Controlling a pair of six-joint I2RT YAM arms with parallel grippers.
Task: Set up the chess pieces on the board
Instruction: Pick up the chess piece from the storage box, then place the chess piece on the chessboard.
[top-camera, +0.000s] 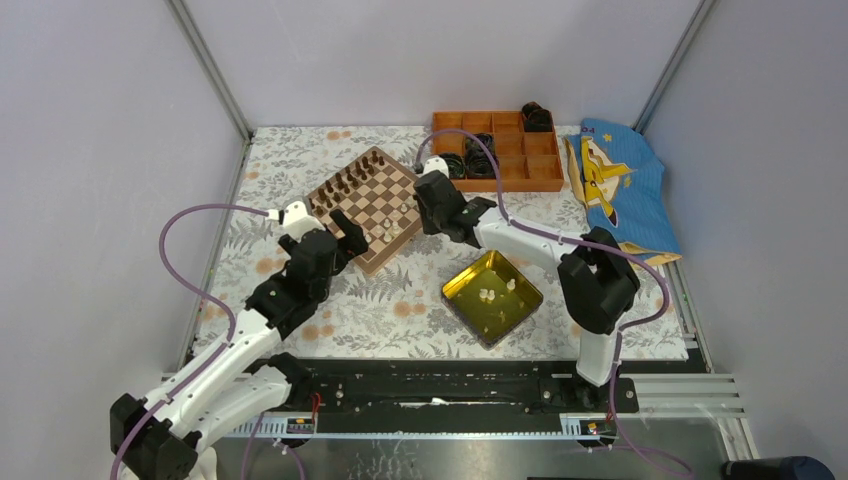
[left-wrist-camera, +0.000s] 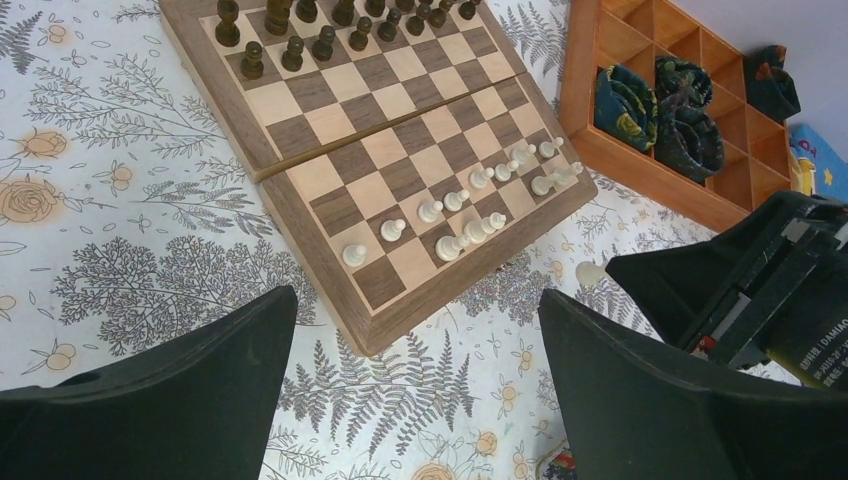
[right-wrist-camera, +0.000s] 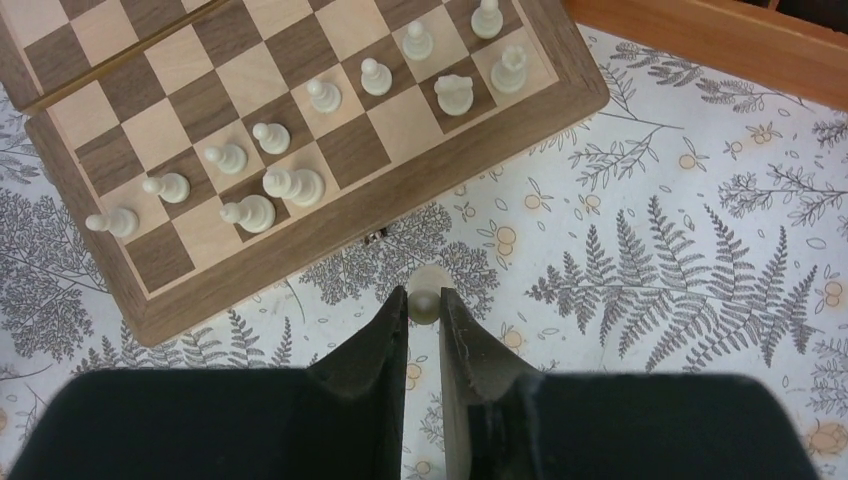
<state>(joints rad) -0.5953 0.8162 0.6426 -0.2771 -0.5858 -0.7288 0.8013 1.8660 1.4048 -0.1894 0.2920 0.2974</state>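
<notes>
Right now we see the board (right-wrist-camera: 345, 150), smooth wood in tan and dark brown checks with a plain brown border. It lies on a cloth (right-wrist-camera: 700, 250) printed with grey ferns and small orange blossoms.

The cream pieces (right-wrist-camera: 271, 136) are tiny, turned and slightly glossy. A slanted row of round-headed ones stands on the squares, with four larger ones between that row and the border.

From its wrist camera, the right gripper (right-wrist-camera: 424, 300) shows matte black fingers tapering to narrow tips. They are pinched on one cream piece (right-wrist-camera: 428, 285), which hangs over the cloth just off the border. The nearest occupied squares sit at about 11 o'clock from the jaws.

The left gripper (left-wrist-camera: 417, 295) has its broad black fingers spread wide with nothing between them. A corner of the board shows in the gap at 12 o'clock, and the dark pieces (left-wrist-camera: 300, 35) stand at 11 o'clock.

From above, a glossy yellow tray (top-camera: 500, 322) lies at 5 o'clock from the board and holds a few cream figures (top-camera: 488, 295). An orange compartment box (top-camera: 540, 172) sits at 2 o'clock.
</notes>
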